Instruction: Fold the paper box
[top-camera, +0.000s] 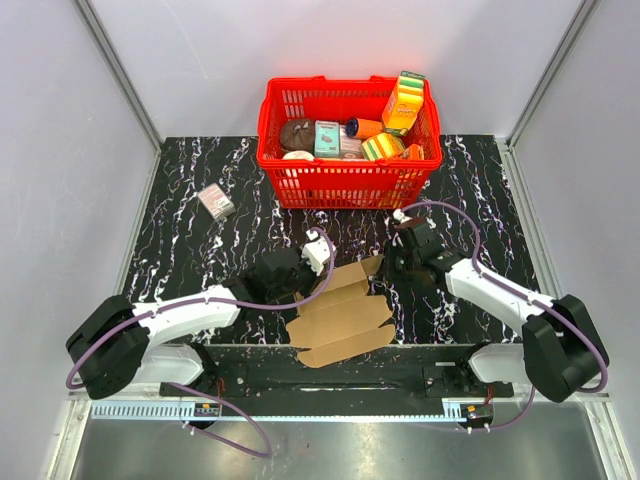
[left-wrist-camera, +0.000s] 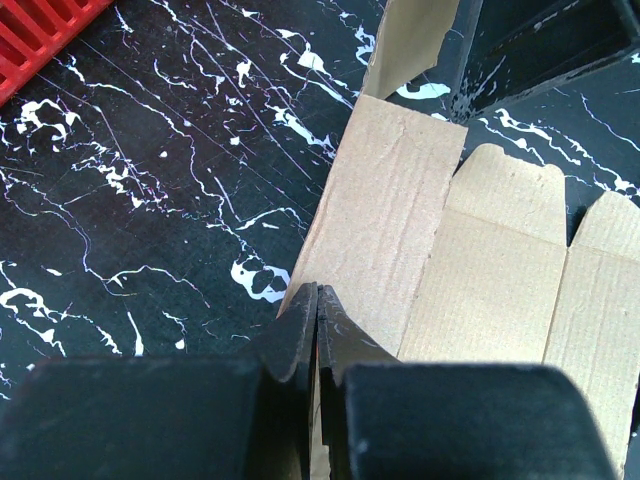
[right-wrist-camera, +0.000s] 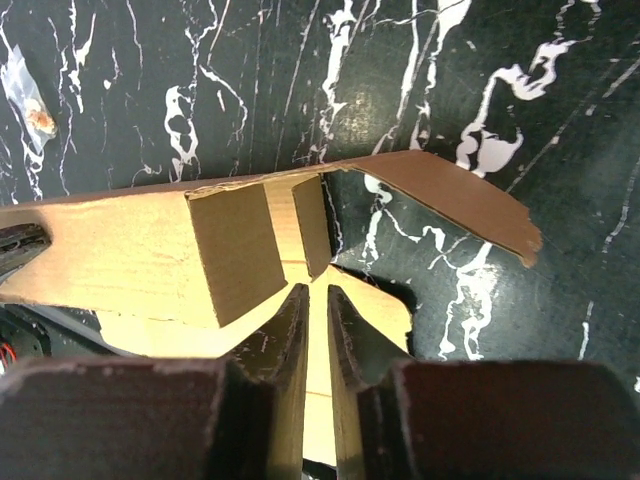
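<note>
Paper box, plain brown, part-folded, lower centre on table. Left gripper clenched on its left edge; right gripper beside a right flap. Basket, upper centre: packages, print illegible.

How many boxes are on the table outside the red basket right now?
2. The paper box lies centre-front, partly unfolded. A small pinkish-grey box sits to the left of the red basket. Anything behind the basket is hidden from view.
</note>
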